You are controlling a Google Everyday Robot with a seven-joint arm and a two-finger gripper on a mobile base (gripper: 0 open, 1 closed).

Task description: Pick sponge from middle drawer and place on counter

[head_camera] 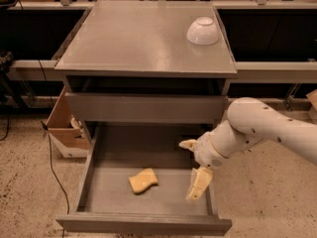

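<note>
The pale-yellow sponge [142, 180] lies flat on the floor of the open middle drawer [111, 195], near its middle. My cream gripper [193, 164] hangs over the right part of the drawer, to the right of the sponge and apart from it. Its fingers [199, 182] are spread wide and hold nothing. The white arm comes in from the right. The gray counter [133, 38] tops the cabinet above the drawers.
A white bowl [203, 30] sits upside down at the counter's back right. The partly open top drawer is above the open drawer. A cardboard box [67, 128] stands on the floor left of the cabinet, with a cable beside it.
</note>
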